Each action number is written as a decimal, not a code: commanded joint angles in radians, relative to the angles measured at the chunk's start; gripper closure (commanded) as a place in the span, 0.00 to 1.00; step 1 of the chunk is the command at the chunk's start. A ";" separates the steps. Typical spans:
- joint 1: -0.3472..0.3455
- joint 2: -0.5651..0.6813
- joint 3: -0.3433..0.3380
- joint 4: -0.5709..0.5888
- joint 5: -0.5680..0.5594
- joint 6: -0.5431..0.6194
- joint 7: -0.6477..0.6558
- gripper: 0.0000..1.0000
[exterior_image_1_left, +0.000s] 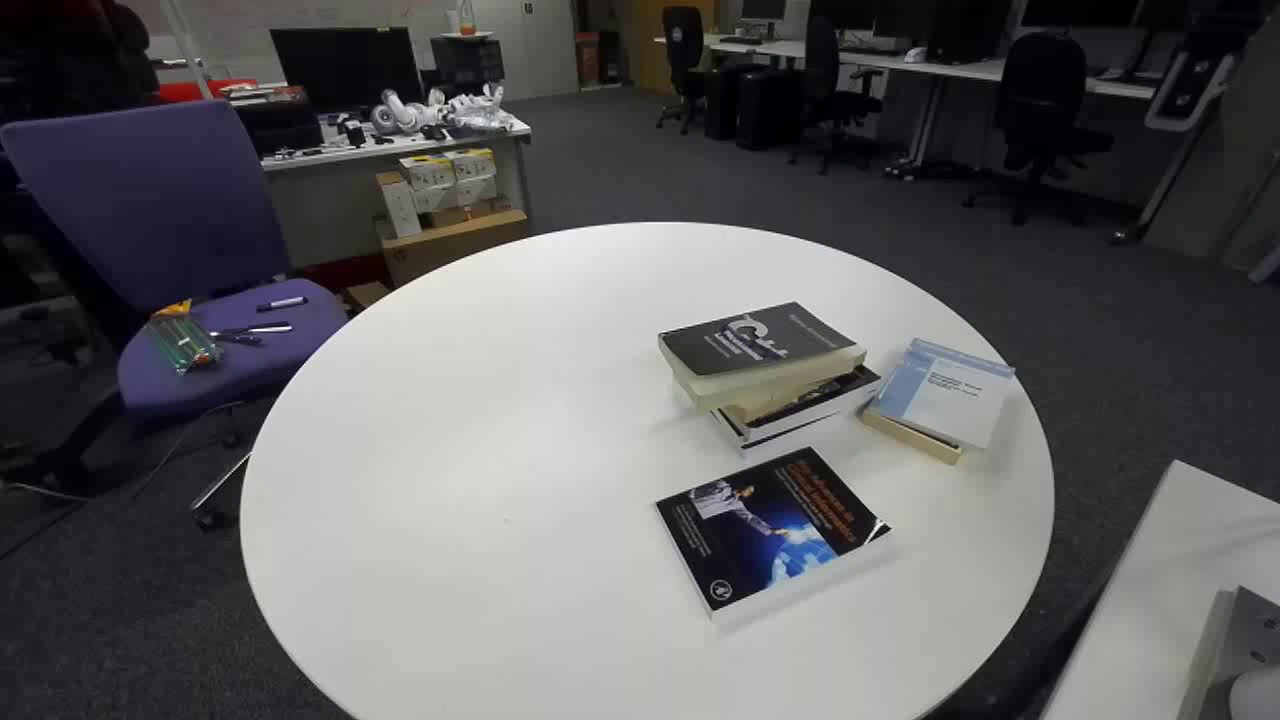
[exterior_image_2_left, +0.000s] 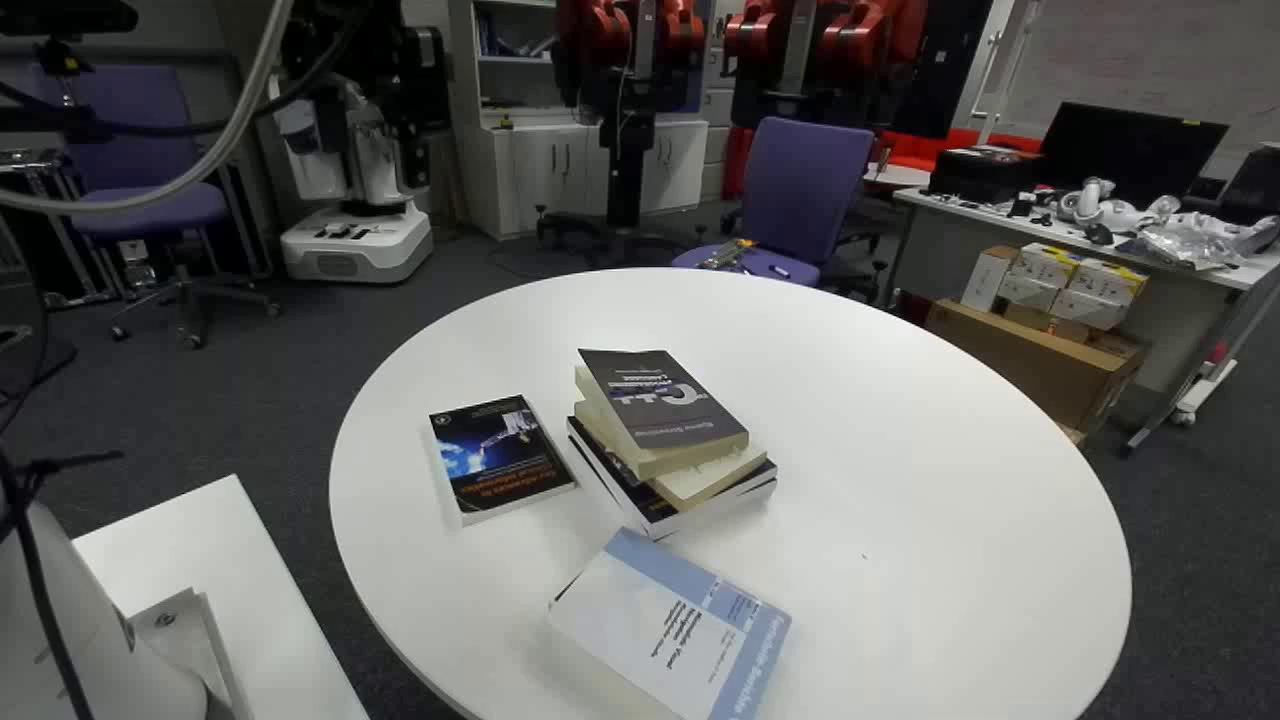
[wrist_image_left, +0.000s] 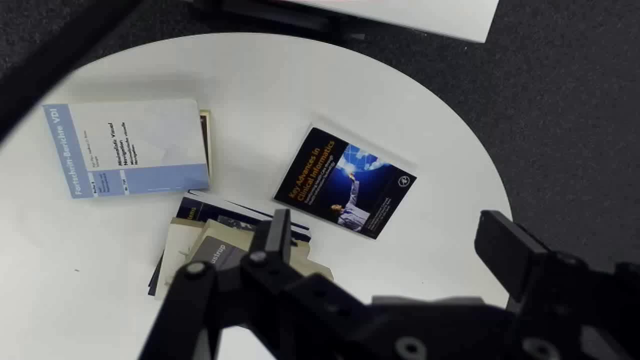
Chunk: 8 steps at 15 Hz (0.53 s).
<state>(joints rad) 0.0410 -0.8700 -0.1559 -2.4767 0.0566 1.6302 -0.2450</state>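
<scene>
In the wrist view my gripper (wrist_image_left: 387, 227) stands open above the round white table, its jaws wide apart with nothing held. A dark book with a blue globe picture (wrist_image_left: 345, 182) lies flat a little ahead of the fingertips. Partly covered by one finger (wrist_image_left: 277, 235) is a stack of several books (wrist_image_left: 187, 240), topped by a grey C++ book (exterior_image_1_left: 755, 338) set askew. Beside the stack, a pale blue and white book (wrist_image_left: 145, 145) rests on another book that peeks out beneath it. Both exterior views show these books.
The round table (exterior_image_1_left: 450, 500) has its curved edge close to the globe book. A smaller white table (exterior_image_2_left: 210, 560), with part of the robot's base on it, stands beside it. Across the round table is a purple chair (exterior_image_1_left: 150, 200) with pens and a packet on its seat.
</scene>
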 joint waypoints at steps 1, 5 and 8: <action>-0.010 0.002 0.007 0.003 0.005 -0.003 -0.006 0.00; -0.004 0.128 0.014 0.009 0.015 0.172 0.007 0.00; 0.004 0.258 0.029 0.022 0.028 0.354 0.022 0.00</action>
<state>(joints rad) 0.0397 -0.7431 -0.1445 -2.4815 0.0577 1.8519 -0.2419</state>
